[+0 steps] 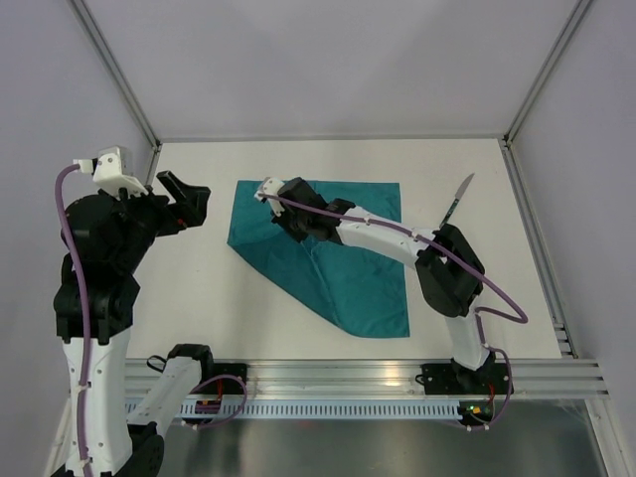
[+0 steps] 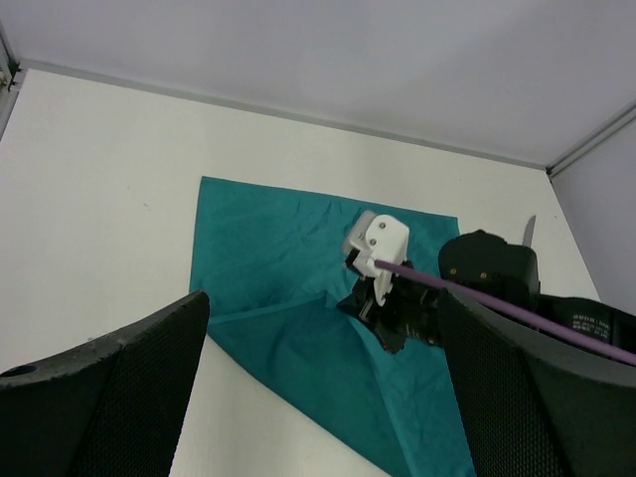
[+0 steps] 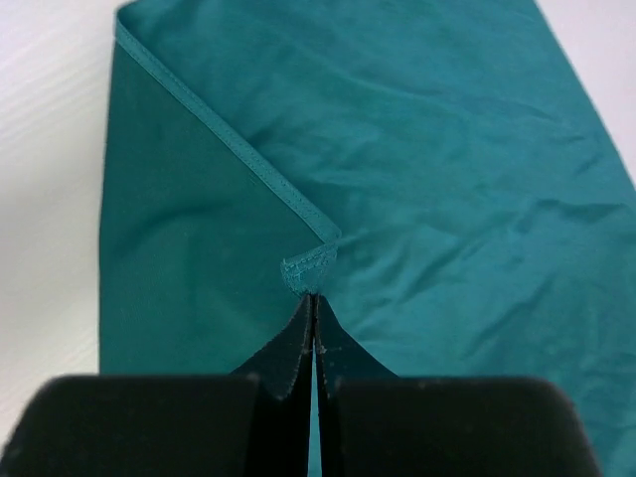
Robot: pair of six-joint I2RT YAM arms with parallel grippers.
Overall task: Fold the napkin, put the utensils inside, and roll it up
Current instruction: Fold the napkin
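Observation:
The teal-green napkin [image 1: 348, 268] lies in the middle of the table, its lower-left corner lifted and drawn over the cloth. My right gripper [image 1: 286, 227] is shut on that hemmed corner [image 3: 310, 270], and the napkin fills the right wrist view [image 3: 447, 149]. The napkin also shows in the left wrist view [image 2: 268, 258]. A slim silvery knife-like utensil [image 1: 457, 199] lies right of the napkin, and its tip shows in the left wrist view [image 2: 528, 231]. My left gripper [image 1: 189, 202] is open and empty, raised left of the napkin; its fingers [image 2: 109, 397] frame the left wrist view.
Metal frame posts [image 1: 119, 84] rise at the table's back corners. A rail [image 1: 397, 373] runs along the near edge by the arm bases. The right arm's purple cable [image 1: 502, 298] loops over the table at the right.

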